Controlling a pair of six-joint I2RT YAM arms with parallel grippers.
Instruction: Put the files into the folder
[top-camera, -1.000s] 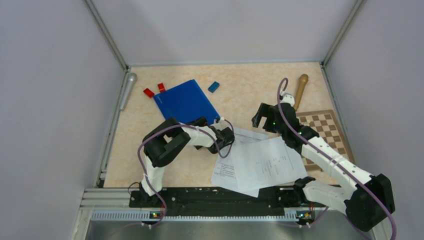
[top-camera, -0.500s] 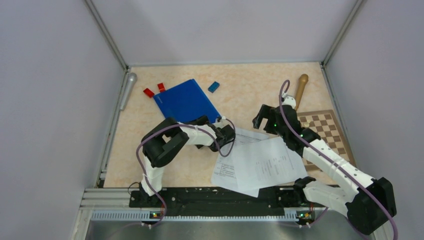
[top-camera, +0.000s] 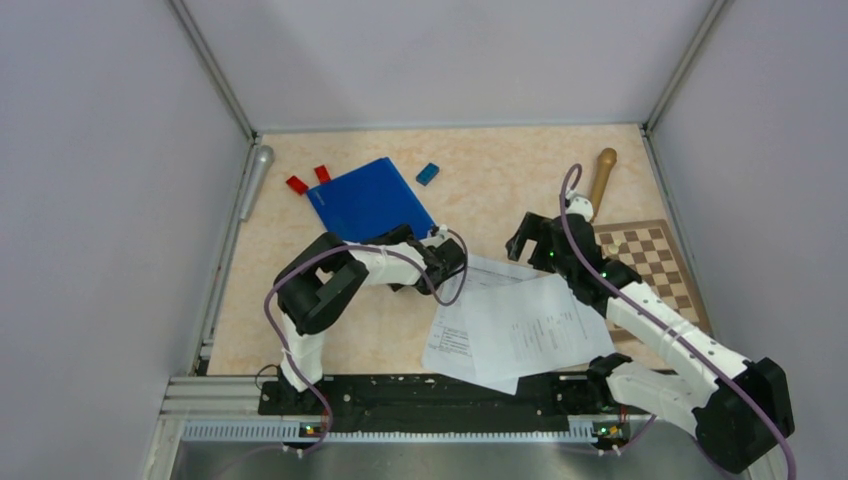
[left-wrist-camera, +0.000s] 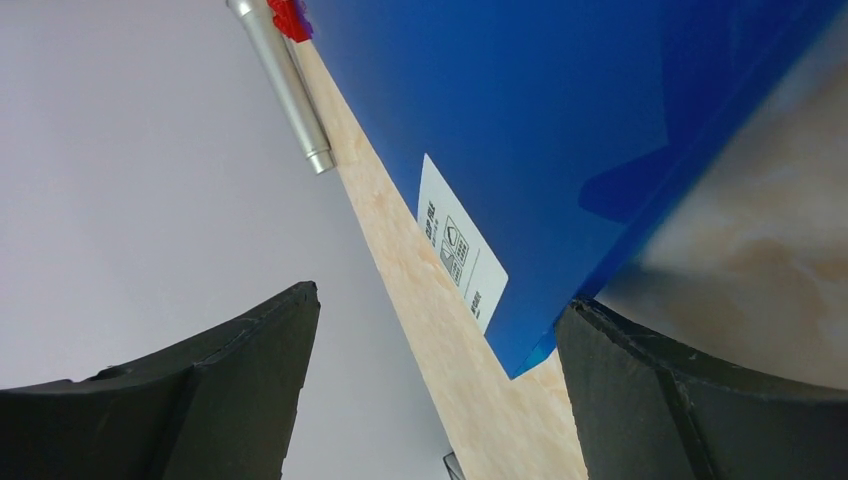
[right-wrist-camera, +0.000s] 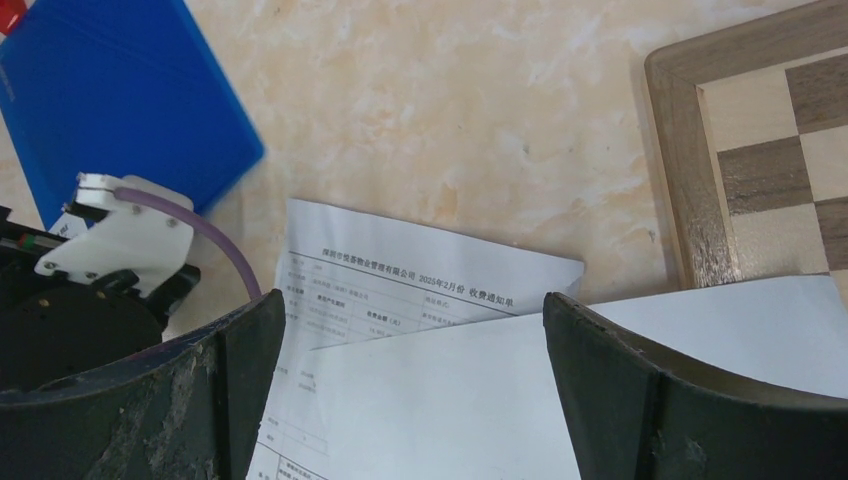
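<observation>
Left end effector (top-camera: 449, 258), released and empty, sits at the closed folder's (top-camera: 370, 203) near corner; opening it seems the step, needing a pinch on that thin cover edge.

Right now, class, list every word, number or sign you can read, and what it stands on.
"2025": within the Chinese heading on the files; its other characters are too blurred to quote.
Table print below: too small.
White label on the folder: too small to read.
</observation>
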